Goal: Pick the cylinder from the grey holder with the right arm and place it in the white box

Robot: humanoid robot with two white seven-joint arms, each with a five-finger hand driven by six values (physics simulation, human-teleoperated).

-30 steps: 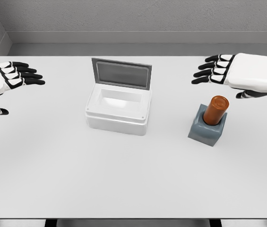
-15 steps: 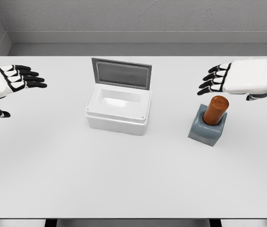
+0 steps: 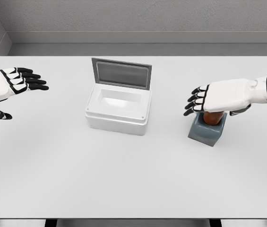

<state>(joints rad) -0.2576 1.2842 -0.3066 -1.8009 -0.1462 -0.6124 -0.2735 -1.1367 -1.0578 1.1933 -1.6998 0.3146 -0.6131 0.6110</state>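
Orange-brown and mostly hidden, the cylinder (image 3: 212, 117) sits upright in the grey holder (image 3: 207, 130), which stands on the white bench (image 3: 133, 179) toward its right edge, roughly midway between the far and near edges. From my head camera I see only a low band of the cylinder showing above the holder's rim, because my right hand (image 3: 218, 98) lies across its top. That hand comes in from the right edge with the palm facing down and its black-tipped fingers (image 3: 194, 100) stretched out straight toward the left, lying side by side with small gaps; they reach past the holder and wrap around nothing. The thumb shows dark just behind the cylinder on the right, and I cannot tell whether it touches it. So the hand is flat and extended, not clamped on anything.

Left of the holder, well apart from it and near the bench's middle toward the far edge, stands the white box (image 3: 117, 111), with its grey lid (image 3: 121, 73) propped upright at the back. Its inside is bare white.

My left hand (image 3: 3, 87) shows at the left edge of the bench, level with the box, fingers extended and slightly fanned, holding nothing.
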